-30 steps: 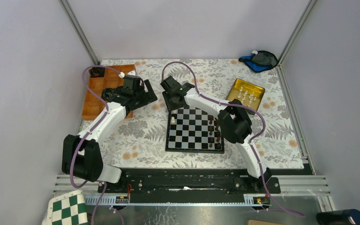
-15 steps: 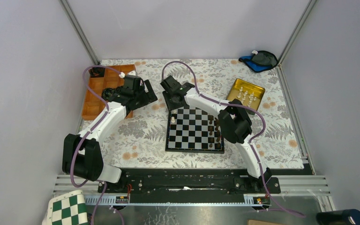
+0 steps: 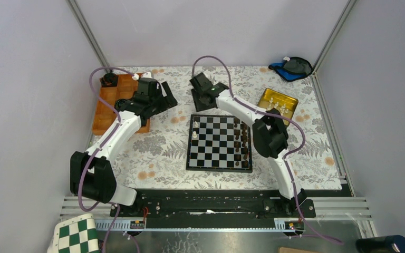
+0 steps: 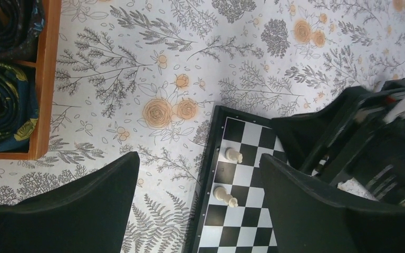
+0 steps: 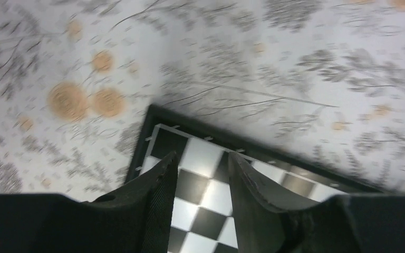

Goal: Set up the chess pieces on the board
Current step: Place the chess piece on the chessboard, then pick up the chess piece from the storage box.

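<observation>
The black-framed board (image 3: 219, 164) lies in the middle of the floral cloth. Two cream chess pieces (image 3: 195, 125) (image 3: 195, 135) stand on its left column; the left wrist view shows them too, piece (image 4: 233, 155) and piece (image 4: 225, 196). My right gripper (image 3: 198, 105) hovers over the board's far left corner (image 5: 161, 124), open (image 5: 203, 163), with nothing between its fingers. My left gripper (image 3: 167, 101) hangs left of that corner, wide open (image 4: 199, 174) and empty. More cream pieces (image 3: 277, 108) sit in a gold tin.
Dark brown pieces (image 3: 240, 139) line the board's right side. The gold tin (image 3: 290, 100) is at the back right, a wooden tray (image 3: 104, 118) with rolled dark cloth at the back left. A blue-black cloth (image 3: 294, 66) lies in the far right corner.
A second cream piece now stands on the board's left column, behind the first. My right gripper has pulled back from it toward the far side. The left arm shifted slightly farther back.
</observation>
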Tool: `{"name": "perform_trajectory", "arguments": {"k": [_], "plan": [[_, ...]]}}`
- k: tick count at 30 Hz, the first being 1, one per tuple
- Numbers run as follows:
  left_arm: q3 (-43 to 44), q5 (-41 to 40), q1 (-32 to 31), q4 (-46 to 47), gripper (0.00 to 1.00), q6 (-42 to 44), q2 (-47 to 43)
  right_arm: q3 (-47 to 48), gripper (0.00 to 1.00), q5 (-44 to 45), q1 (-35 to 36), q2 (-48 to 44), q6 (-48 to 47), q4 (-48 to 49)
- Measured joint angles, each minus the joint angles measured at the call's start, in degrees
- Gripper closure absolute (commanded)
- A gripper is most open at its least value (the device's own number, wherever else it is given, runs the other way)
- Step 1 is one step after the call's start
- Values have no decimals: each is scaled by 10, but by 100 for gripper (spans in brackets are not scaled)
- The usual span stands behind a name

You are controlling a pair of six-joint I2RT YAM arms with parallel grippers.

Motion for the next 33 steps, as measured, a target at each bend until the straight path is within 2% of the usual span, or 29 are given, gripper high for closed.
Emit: {"name": "perform_trajectory", "arguments": {"k": [4,12,18,33], "plan": [[12,-2,0,0,8,0,6,-14,43,30,-49,-27,1,-1],[16,-4,0,1,7,0,21,-78,41,97,-204,-122,21,11],[16,-3,0,2,7,0,43,-108,41,118,-286,-139,41,14],[45,-4,0,2,8,6,88,-134,47,102,-354,-109,66,24]]}}
